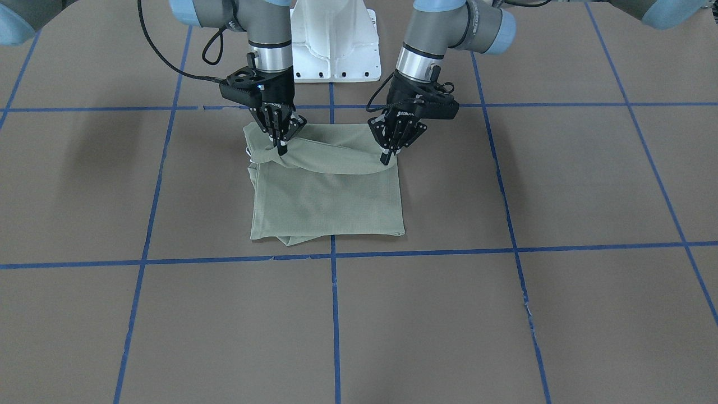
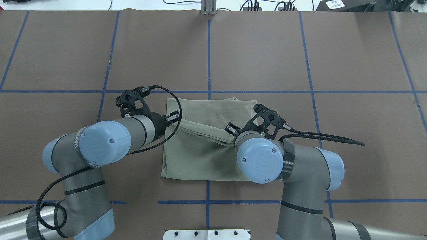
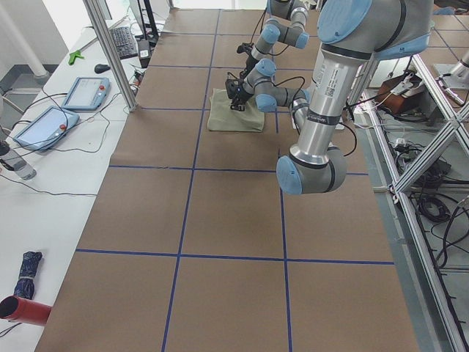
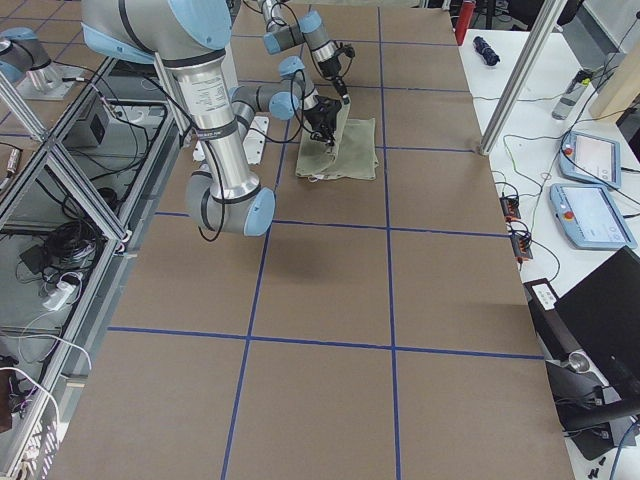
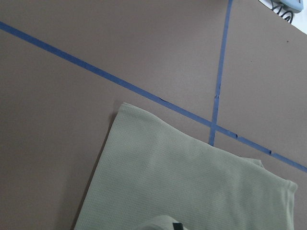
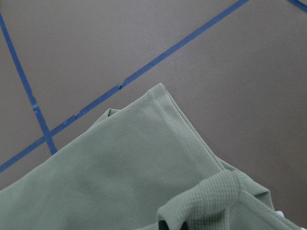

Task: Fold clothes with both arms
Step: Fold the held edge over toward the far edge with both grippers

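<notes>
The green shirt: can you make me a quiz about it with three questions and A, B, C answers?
1. Where is the shirt?
A. On the brown table
B. In a basket
C. On the floor

2. What colour are the tape lines?
A. Red
B. Yellow
C. Blue

3. What are the left gripper and right gripper doing?
A. Both open, far from the shirt
B. Both pinching a raised fold of the shirt
C. Holding a cup

Answers:
1 A, it lies on the brown table top.
2 C, the grid of lines is blue.
3 B, a strip of cloth stretches between the two shut grippers.
</notes>
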